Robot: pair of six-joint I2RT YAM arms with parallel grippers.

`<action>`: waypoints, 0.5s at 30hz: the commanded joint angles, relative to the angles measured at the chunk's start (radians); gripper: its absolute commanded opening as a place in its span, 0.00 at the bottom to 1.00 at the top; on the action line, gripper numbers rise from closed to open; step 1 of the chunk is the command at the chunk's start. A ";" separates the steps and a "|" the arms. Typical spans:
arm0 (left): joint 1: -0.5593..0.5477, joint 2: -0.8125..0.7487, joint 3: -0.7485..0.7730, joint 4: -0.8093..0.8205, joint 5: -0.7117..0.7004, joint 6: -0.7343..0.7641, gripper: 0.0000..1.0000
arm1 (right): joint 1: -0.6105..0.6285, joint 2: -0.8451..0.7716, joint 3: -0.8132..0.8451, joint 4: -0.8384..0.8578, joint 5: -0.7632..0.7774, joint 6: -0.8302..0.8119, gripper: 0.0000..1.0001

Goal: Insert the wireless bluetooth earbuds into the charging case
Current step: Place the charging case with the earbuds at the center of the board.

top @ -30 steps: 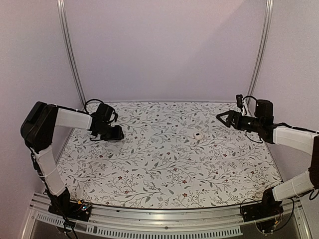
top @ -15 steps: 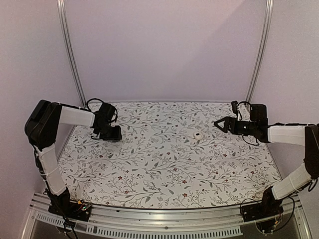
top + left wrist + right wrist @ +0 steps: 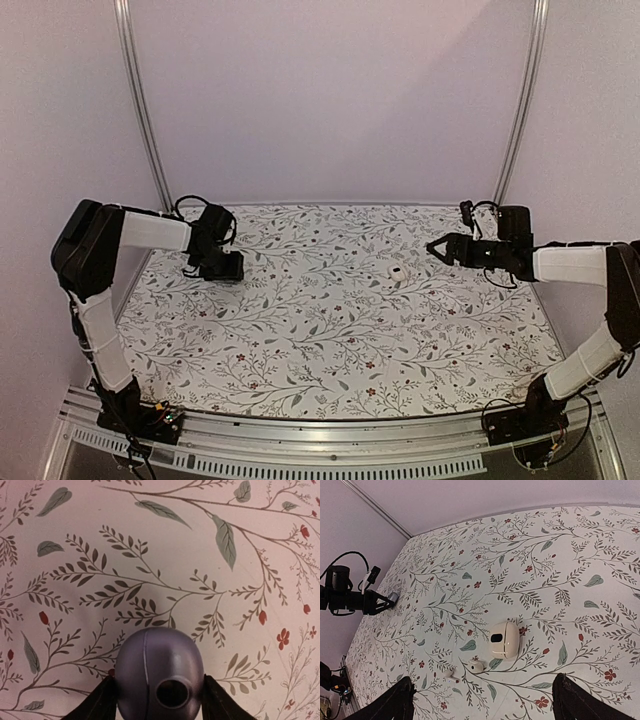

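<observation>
A white charging case (image 3: 504,640) lies shut on the floral table, also seen in the top view (image 3: 398,272). Two white earbuds lie loose just in front of it, one close (image 3: 477,666) and one farther left (image 3: 450,675). My right gripper (image 3: 483,680) hovers wide open to the right of them (image 3: 436,247), with nothing between its fingers. At the far left, my left gripper (image 3: 232,268) has its fingers against both sides of a purple egg-shaped case (image 3: 159,672) with a dark round mark.
The floral mat (image 3: 330,340) ends at pale walls behind and at both sides, with metal posts (image 3: 140,110) in the back corners. The left arm's cables (image 3: 350,562) show at the left of the right wrist view.
My right gripper has reached leftward and dropped lower, closer to the white case. My left gripper has shifted slightly toward the back with the purple case between its fingers.
</observation>
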 commanded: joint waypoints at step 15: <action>-0.010 -0.183 0.057 -0.075 0.018 0.090 0.79 | 0.045 0.093 0.166 -0.112 0.067 -0.043 0.93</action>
